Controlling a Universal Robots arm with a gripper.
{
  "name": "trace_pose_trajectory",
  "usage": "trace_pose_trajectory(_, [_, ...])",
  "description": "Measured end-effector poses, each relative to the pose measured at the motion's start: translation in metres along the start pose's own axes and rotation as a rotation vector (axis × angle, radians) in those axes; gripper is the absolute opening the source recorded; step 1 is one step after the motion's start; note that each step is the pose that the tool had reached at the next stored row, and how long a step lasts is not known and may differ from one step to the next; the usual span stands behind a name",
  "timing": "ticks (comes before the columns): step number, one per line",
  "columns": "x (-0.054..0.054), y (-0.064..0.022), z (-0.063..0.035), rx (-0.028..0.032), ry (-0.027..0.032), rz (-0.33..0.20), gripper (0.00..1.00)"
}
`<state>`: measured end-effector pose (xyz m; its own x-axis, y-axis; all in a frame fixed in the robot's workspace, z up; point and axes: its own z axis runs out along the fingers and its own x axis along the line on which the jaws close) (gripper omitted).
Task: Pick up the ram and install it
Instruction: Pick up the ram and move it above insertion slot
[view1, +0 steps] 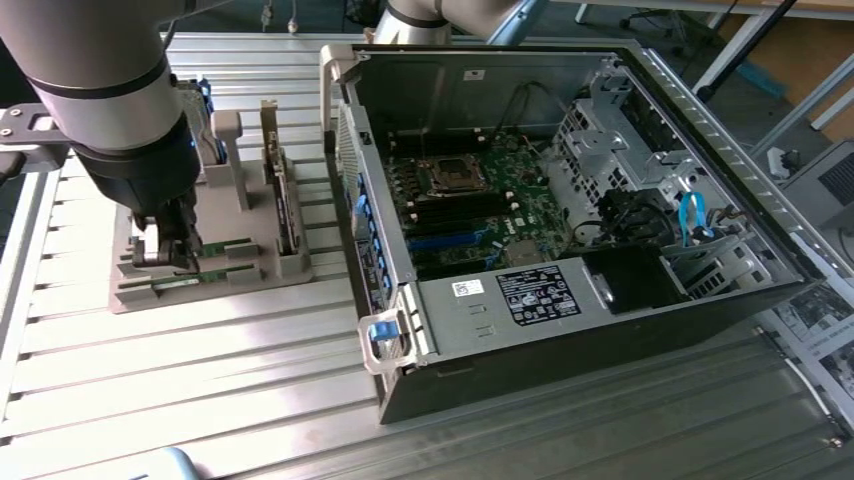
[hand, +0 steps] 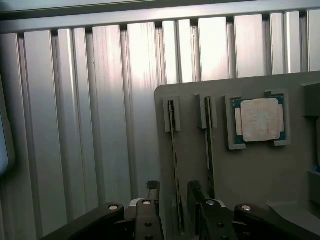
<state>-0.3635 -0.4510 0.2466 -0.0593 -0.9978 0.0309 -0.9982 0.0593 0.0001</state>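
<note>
The ram (hand: 174, 145) is a thin green stick standing on edge in a slot of the grey holder (hand: 250, 170). A second stick like it (hand: 210, 145) stands in the neighbouring slot. My gripper (hand: 173, 192) is open and low over the first stick, with one dark finger (hand: 152, 200) on each side of it and a gap to each. In the exterior view the gripper (view1: 166, 250) hangs over the holder's (view1: 267, 268) near end, and a green stick (view1: 224, 247) shows beside it.
A square silver processor (hand: 260, 120) sits in its pocket on the holder. Upright cards (view1: 275, 170) stand at the holder's far side. The open computer case (view1: 534, 300) lies at the exterior view's right, its motherboard (view1: 474, 215) and memory slots exposed. Ribbed metal table (view1: 174, 370) underneath.
</note>
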Motion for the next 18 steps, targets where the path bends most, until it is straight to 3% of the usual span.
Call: trace_pose_trajectory(18, [0.001, 0.0009, 0.0142, 0.0001, 0.0001, -0.008, 0.36])
